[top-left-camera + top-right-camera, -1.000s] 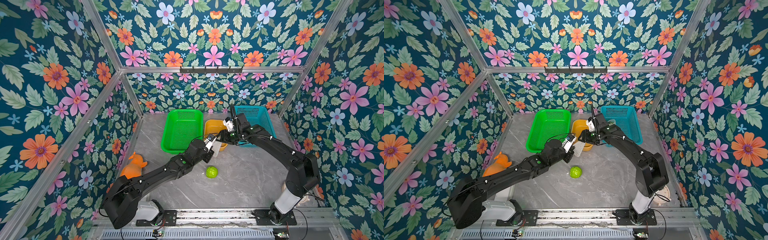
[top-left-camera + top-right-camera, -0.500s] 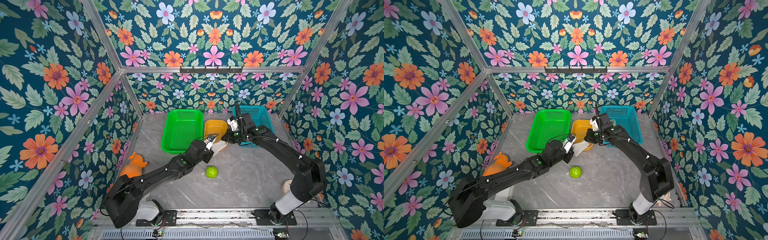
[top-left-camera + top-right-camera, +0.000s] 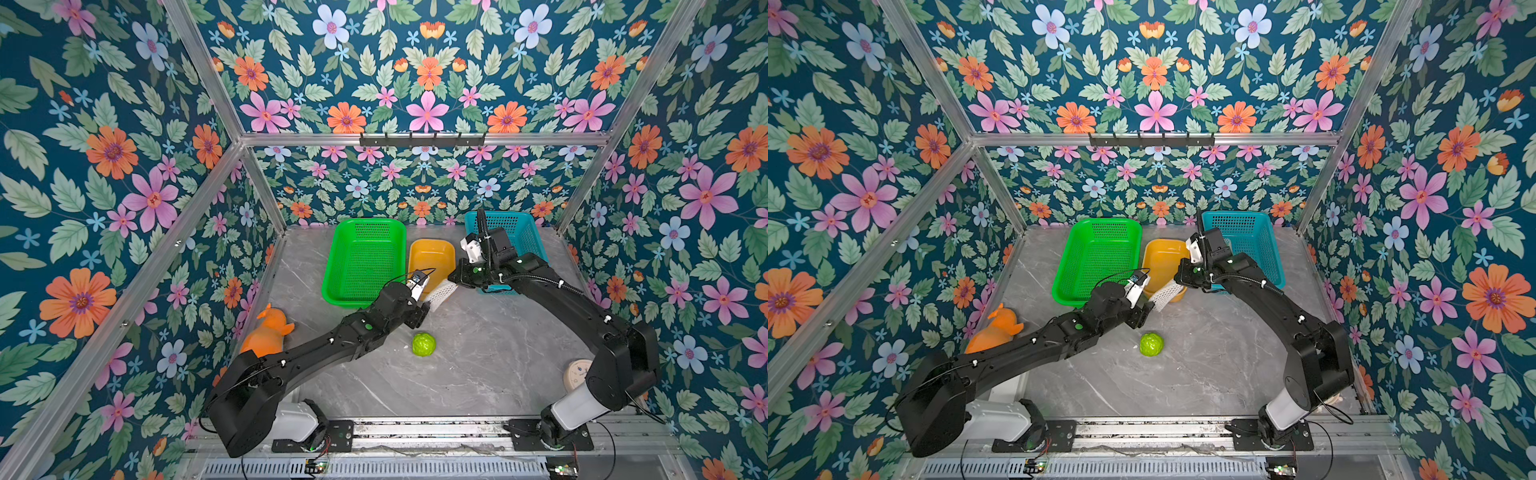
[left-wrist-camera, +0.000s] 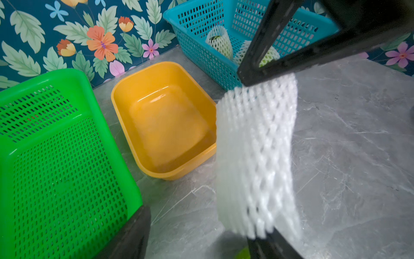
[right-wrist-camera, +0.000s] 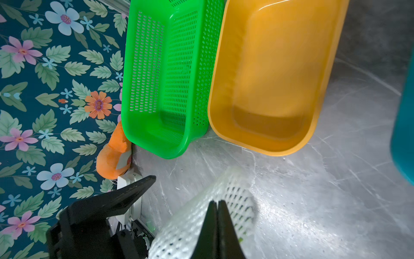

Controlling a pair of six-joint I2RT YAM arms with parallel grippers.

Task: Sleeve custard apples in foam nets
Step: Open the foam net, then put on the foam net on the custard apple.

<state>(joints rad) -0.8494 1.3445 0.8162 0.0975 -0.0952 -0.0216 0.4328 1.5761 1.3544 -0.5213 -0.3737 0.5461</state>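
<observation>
Marble table (image 3: 498, 365) — blue basket (image 3: 530, 237) holds two netted custard apples (image 4: 219, 42).
Right tool (image 5: 216, 203) pinches foam net (image 3: 440, 293) pointing 7 o'clock; left tool (image 3: 423, 311) open.

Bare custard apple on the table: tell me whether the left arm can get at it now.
Probably yes. The custard apple lies alone on the table near the left gripper, whose jaws stand open; the foam net hangs from the shut right gripper, not over it.
</observation>
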